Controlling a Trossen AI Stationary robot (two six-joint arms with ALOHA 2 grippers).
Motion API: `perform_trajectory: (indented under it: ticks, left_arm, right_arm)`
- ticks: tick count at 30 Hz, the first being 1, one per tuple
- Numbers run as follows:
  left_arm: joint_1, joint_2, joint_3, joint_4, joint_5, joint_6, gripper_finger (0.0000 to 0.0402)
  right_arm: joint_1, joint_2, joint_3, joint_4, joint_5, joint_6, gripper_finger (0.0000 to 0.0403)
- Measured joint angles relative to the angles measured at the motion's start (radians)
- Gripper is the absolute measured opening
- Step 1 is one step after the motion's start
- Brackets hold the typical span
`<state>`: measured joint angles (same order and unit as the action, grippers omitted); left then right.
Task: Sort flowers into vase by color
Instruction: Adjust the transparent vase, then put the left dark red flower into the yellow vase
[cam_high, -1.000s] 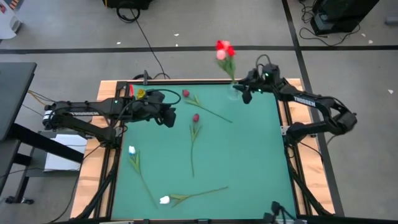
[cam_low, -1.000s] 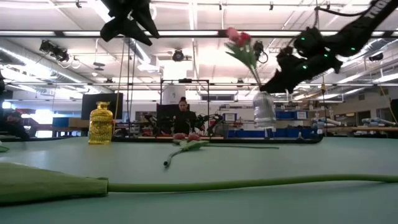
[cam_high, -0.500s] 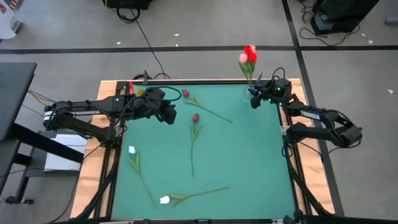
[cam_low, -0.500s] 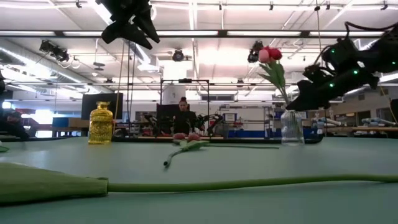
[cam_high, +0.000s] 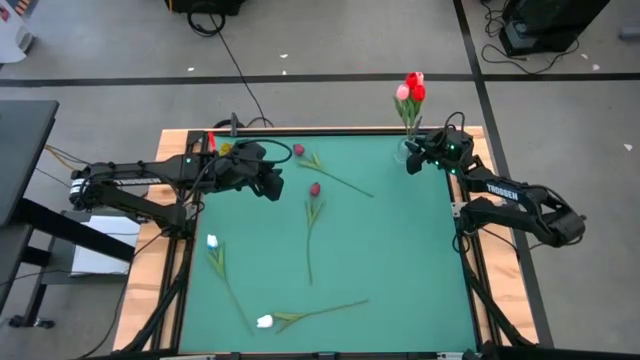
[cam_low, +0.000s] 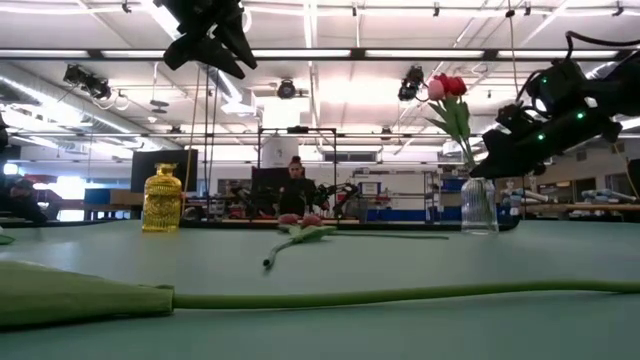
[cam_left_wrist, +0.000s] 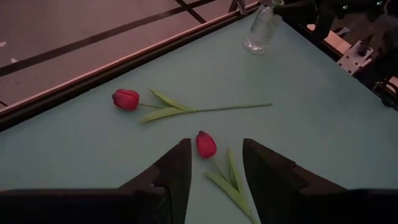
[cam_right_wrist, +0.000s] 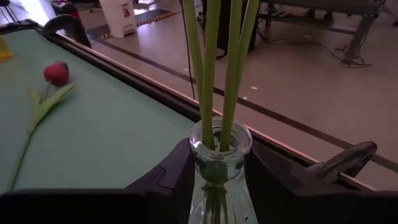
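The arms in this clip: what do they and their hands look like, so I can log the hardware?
Both arms are dark, jointed and slim. The right arm carries white lettering along one link. Small green lights glow near the left hand and right hand. Each hand ends in two broad dark fingers.

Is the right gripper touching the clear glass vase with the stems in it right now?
Touching. In the right wrist view, the right gripper's fingers press against both sides of the clear glass vase.

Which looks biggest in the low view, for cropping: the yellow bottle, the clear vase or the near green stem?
1. Near green stem, spanning the frame, though nearness inflates it.
2. and 3. Yellow bottle and clear vase look alike; no ranking.
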<state>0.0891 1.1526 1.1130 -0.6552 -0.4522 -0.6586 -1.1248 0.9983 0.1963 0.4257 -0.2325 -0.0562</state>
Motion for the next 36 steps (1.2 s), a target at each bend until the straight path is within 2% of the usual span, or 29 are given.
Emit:
perform_trajectory:
  ticks: [5,15,18,24,36]
  left_arm:
    - [0.0,0.0,0.0,0.0,0.0,0.0,0.0149]
    - [0.0,0.0,0.0,0.0,0.0,0.0,0.0149]
    - [0.0,0.0,0.0,0.0,0.0,0.0,0.0149]
    - [0.006,0.0,0.0,0.0,0.0,0.043,0.0149]
    - [0.054,0.0,0.0,0.001,0.0,0.095,0.0149]
  right_arm:
    - [0.003,-0.005,0.001,-0.008,0.0,0.048,0.0153]
    - [0.003,-0.068,0.0,-0.057,0.015,0.281,0.0236]
    - [0.005,-0.095,0.019,-0.127,0.016,0.311,0.025]
    - [0.035,-0.102,0.093,-0.33,0.054,0.233,0.0256]
    - [0.123,-0.099,0.242,-0.651,0.21,0.307,0.0256]
